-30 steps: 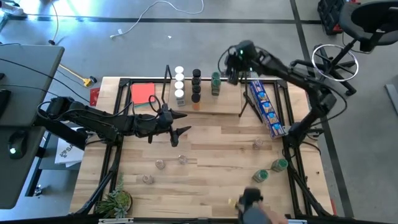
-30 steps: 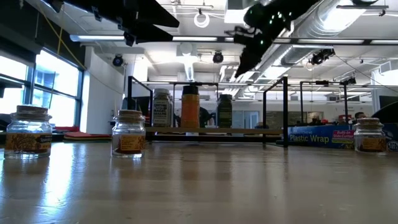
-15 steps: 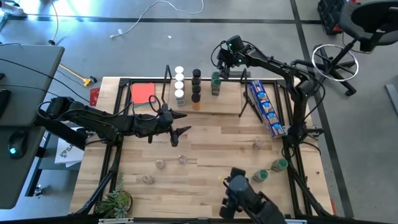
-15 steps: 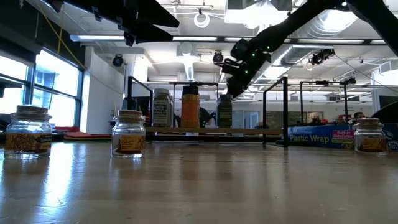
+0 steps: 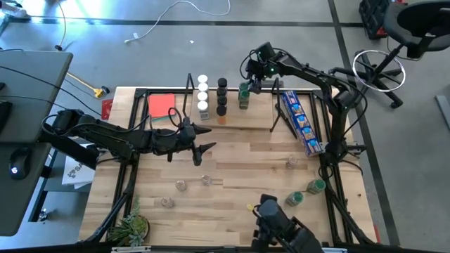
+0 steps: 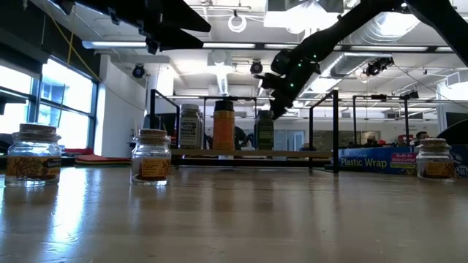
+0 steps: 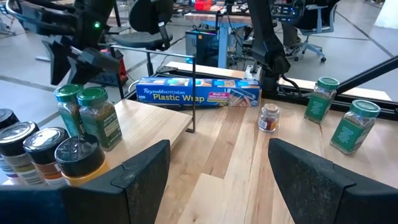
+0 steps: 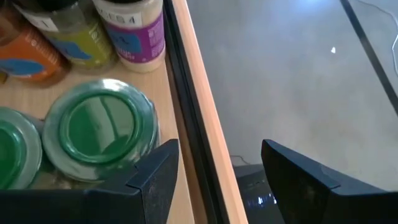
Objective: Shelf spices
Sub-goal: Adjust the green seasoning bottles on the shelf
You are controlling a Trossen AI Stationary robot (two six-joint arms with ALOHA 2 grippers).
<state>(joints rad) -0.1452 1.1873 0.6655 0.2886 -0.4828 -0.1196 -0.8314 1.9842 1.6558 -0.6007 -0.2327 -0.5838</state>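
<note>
The main risk is judged to lie at the shelf (image 5: 232, 118) in the upper middle of the high view, where the right claw (image 5: 254, 79) hangs just beside the green-lidded jars (image 5: 243, 94). In the right wrist view its fingers are seen spread apart with nothing between them, one finger close to the near green lid (image 8: 99, 129). If the arm is swung sideways, that jar could be knocked into its neighbours or off the shelf's back edge.

Near to far in the low view: two brown-lidded jars (image 6: 151, 157) stand on the bench (image 6: 234, 219) at the left, and another (image 6: 436, 158) at the far right. In the high view, three small jars (image 5: 181, 185) sit lower centre and two green-lidded jars (image 5: 315, 186) lower right, all still unshelved. The left claw (image 5: 202, 138) hovers mid-bench at the left of centre, its fingers apart and empty.

Farther back, white-lidded jars (image 5: 202, 93) and black-lidded jars (image 5: 222, 96) are lined up on the shelf. The blue Plastic Wrap box (image 5: 299, 121) lies just right of the shelf and narrows the right arm's approach. A red card (image 5: 162, 105) lies left of it, and a small plant (image 5: 131, 228) stands at the lower left corner.
</note>
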